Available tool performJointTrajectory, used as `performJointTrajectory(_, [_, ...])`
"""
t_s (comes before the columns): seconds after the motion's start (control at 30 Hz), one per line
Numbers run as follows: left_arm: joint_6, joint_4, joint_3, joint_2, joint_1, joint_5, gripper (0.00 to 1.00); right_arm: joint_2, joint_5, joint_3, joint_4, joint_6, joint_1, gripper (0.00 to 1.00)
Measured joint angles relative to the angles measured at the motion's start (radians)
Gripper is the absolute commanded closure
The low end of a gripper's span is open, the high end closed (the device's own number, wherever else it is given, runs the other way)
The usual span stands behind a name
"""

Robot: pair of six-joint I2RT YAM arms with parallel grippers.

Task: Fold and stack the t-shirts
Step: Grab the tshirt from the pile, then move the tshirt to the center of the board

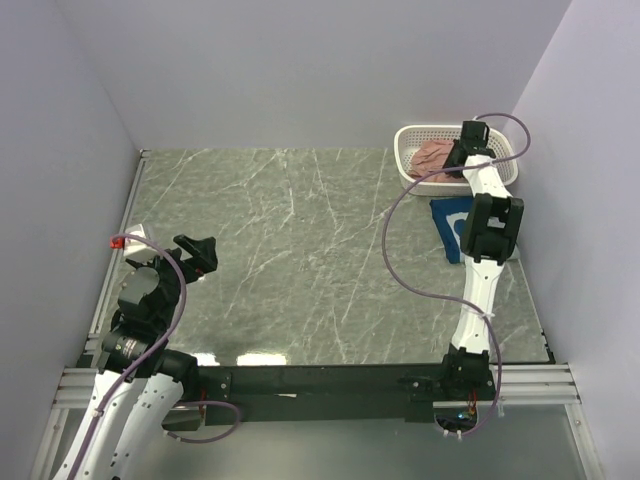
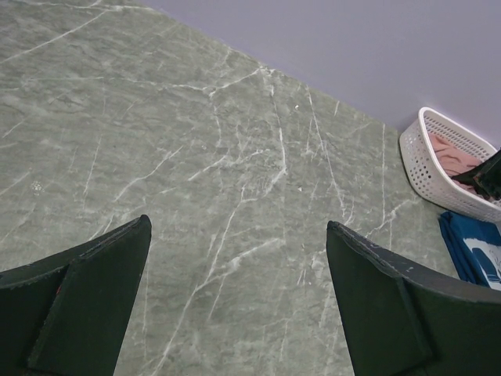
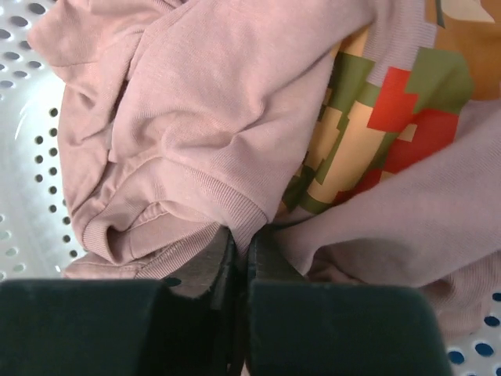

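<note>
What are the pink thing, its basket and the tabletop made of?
The pink shirt looks like soft matte knit cloth, perhaps cotton: it wrinkles and has a ribbed hem. The basket seems glossy white moulded plastic, its wall dotted with regular holes. The table looks like grey-green marble with white veins and a slight sheen, though it may be printed laminate.

Pale lavender walls [image 1: 300, 70] enclose a green marble-patterned table [image 1: 300, 260] on three sides.
</note>
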Motion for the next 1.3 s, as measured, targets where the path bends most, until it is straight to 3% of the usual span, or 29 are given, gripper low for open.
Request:
performJointTrajectory(0.23, [0.0, 0.0, 0.0, -0.002, 0.002, 0.001, 0.01, -0.111, -0.013, -0.086, 0.02, 0.001, -0.002, 1.0])
performJointTrajectory(0.43, [0.0, 0.0, 0.0, -0.015, 0.002, 0.0, 0.01, -0.376, 0.043, -0.144, 0.054, -0.029, 0.033, 1.0])
performJointTrajectory(0.7, [-0.003, -0.001, 0.0, -0.036, 0.002, 0.0, 0.0, -0.748, 0.09, -0.131, 0.1, -0.124, 0.277, 1.0])
performJointTrajectory(0.8, [-0.004, -0.002, 0.0, -0.036, 0.002, 0.002, 0.01, -0.881, 0.072, -0.209, 0.121, -0.125, 0.397, 1.0])
performJointTrajectory(0.9, [-0.005, -0.003, 0.0, -0.035, 0.003, 0.007, 0.01, -1.024, 0.052, -0.382, 0.156, -0.088, 0.503, 0.88])
performJointTrajectory(1.0, [-0.01, -0.006, 0.0, -0.027, 0.004, 0.013, 0.01, -1.129, 0.044, -0.592, 0.18, -0.029, 0.607, 0.57])
performJointTrajectory(1.03, [-0.012, -0.008, 0.0, -0.022, 0.005, 0.018, 0.01, -1.147, 0.04, -0.658, 0.184, -0.005, 0.655, 0.39])
performJointTrajectory(1.07, [-0.013, -0.009, 0.0, -0.016, 0.007, 0.024, 0.01, -1.152, 0.031, -0.711, 0.187, 0.018, 0.703, 0.34])
performJointTrajectory(1.13, [-0.016, -0.01, 0.0, 0.002, 0.009, 0.036, 0.01, -1.141, 0.008, -0.811, 0.195, 0.048, 0.817, 0.28])
performJointTrajectory(1.3, [-0.034, -0.022, 0.0, 0.063, 0.01, 0.081, 0.01, -1.086, -0.02, -0.97, 0.132, 0.103, 1.01, 0.25])
